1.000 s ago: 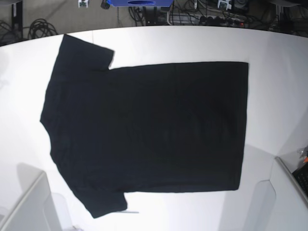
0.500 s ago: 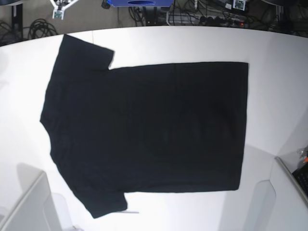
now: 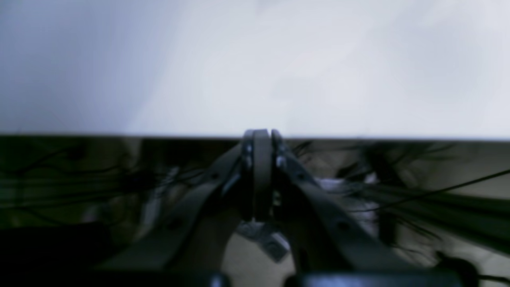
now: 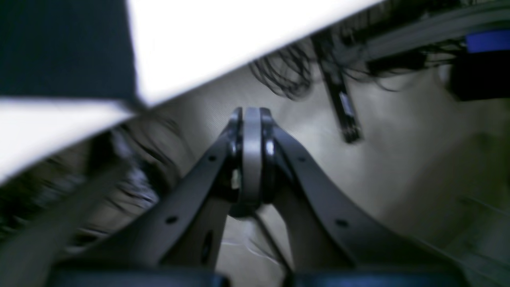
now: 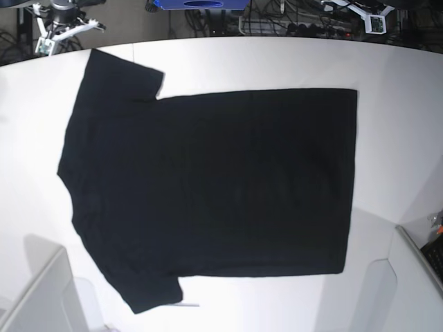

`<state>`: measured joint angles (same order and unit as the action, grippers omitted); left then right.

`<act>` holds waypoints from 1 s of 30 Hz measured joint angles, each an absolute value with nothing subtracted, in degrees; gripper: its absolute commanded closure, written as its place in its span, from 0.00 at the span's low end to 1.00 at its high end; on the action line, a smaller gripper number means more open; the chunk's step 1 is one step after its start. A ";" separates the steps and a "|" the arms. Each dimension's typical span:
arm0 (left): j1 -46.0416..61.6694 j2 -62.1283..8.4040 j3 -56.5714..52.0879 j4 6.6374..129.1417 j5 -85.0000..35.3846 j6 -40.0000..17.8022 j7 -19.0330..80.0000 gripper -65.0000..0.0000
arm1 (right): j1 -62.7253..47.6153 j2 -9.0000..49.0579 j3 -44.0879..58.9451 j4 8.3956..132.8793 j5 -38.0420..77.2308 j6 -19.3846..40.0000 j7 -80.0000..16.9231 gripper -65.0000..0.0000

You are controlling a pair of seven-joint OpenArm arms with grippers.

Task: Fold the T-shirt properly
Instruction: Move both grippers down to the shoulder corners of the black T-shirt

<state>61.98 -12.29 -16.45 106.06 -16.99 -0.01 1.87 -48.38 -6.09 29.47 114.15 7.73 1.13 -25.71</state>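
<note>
Spread flat on table (image 5: 387, 62), T-shirt (image 5: 208, 187) ready for folding; beyond its far edge, left gripper (image 3: 261, 137) and right gripper (image 4: 251, 115) clamped together, empty.

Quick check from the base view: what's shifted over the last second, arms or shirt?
Both arms moved along the far table edge in the base view: the right claw slid outward to the image's left, near the shirt's sleeve corner; the left claw slid to the image's right. Both claws are shut and empty. The T-shirt lies flat, unmoved, on the table.
</note>
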 measured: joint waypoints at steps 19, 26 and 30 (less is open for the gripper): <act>55.55 -12.93 -22.09 109.75 -32.60 0.03 1.91 0.50 | -25.74 -5.61 55.53 107.94 32.36 39.92 -54.41 0.30; 55.48 -15.38 -21.96 109.47 -42.46 -6.28 4.82 0.19 | -21.61 -2.63 57.67 98.30 32.03 39.70 -58.57 0.33; 51.07 -15.09 -23.05 109.14 -42.09 -6.50 14.22 0.18 | -21.28 -2.85 56.95 95.85 32.84 39.75 -57.71 0.33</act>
<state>51.07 -15.09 -23.05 109.14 -42.09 -6.50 14.22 -21.28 -2.85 56.95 95.85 32.84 39.75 -57.71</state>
